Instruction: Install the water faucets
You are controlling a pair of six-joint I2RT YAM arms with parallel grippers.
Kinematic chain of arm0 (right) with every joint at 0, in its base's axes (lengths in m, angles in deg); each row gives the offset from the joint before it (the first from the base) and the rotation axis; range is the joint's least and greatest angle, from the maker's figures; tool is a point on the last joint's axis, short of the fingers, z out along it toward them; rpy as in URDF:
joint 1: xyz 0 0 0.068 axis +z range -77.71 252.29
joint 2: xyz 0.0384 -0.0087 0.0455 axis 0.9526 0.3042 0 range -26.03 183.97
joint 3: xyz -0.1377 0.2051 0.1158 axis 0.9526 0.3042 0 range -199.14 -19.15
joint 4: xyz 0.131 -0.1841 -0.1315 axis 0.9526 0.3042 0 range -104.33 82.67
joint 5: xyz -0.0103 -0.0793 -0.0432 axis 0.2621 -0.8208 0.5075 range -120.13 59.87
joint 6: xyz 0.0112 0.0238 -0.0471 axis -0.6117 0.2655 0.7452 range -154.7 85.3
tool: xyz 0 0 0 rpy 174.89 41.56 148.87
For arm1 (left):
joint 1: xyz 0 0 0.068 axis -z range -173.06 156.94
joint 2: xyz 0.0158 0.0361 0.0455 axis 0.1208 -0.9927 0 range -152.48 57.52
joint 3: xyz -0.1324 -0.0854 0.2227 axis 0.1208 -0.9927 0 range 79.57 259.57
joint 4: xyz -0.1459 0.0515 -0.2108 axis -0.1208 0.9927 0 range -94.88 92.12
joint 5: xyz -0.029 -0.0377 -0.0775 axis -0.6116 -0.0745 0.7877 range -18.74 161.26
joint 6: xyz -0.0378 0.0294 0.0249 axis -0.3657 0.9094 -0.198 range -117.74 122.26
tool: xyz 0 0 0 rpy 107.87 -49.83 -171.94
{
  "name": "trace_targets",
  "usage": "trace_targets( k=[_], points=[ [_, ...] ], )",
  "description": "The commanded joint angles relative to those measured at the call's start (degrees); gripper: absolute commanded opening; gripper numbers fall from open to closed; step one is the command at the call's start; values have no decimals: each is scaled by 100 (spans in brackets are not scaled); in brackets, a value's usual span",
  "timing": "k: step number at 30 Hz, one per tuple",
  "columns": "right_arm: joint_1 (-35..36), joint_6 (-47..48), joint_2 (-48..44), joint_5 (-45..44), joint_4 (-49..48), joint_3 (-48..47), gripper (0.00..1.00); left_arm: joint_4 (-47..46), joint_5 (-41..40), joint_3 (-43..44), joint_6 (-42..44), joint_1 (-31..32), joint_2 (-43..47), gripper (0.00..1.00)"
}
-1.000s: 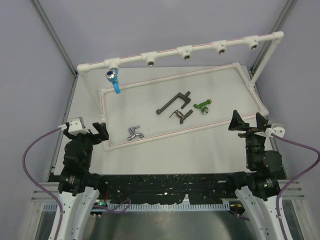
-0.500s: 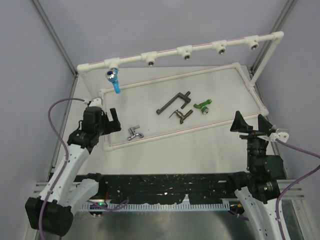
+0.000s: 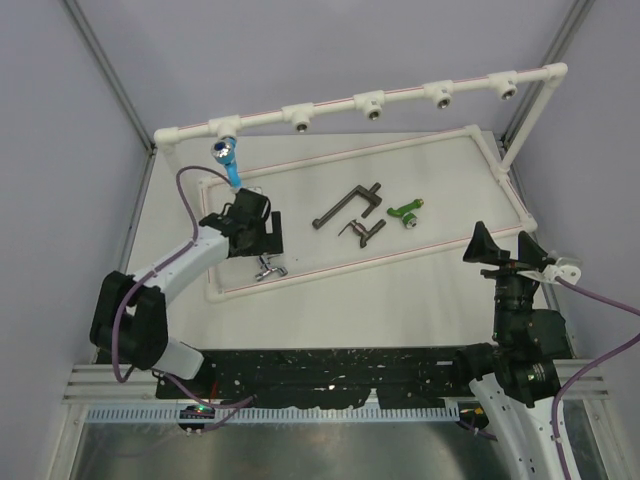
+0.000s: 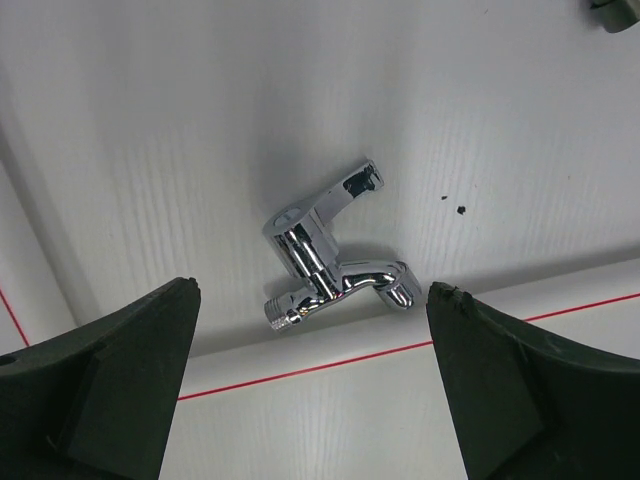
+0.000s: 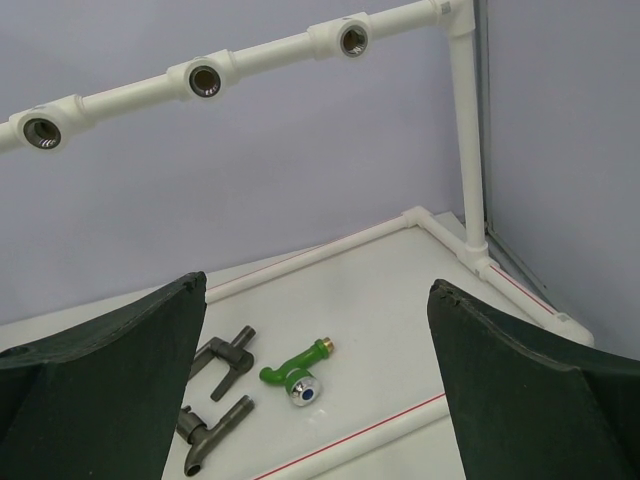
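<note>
The chrome faucet (image 3: 267,266) lies on the white board just inside the frame's near pipe; in the left wrist view it (image 4: 325,262) sits ahead of the fingers. My left gripper (image 3: 257,238) hovers just above it, open and empty. The blue faucet (image 3: 228,158) hangs from the leftmost socket of the top rail. The green faucet (image 3: 406,211) and two dark faucets (image 3: 347,207) (image 3: 362,232) lie mid-board, also in the right wrist view (image 5: 297,372). My right gripper (image 3: 507,249) is open and empty at the right edge.
The white pipe frame (image 3: 330,158) rings the board. Its raised top rail (image 3: 400,98) carries several open sockets (image 5: 204,78). An upright post (image 5: 467,130) stands at the far right corner. Grey walls close the left, back and right sides.
My left arm has swung forward and to the right, from near the board's left corner to just over the chrome faucet. The right arm has barely moved.
</note>
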Motion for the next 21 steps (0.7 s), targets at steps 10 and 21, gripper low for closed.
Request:
trace_targets(
  k=[10,21],
  points=[
    [45,-167,149,-23,-140,-77,95,-43,128,462,-302,67,-1446,77],
    [45,-150,368,328,-184,-112,95,-8,145,699,-346,67,-2044,66]
  ],
)
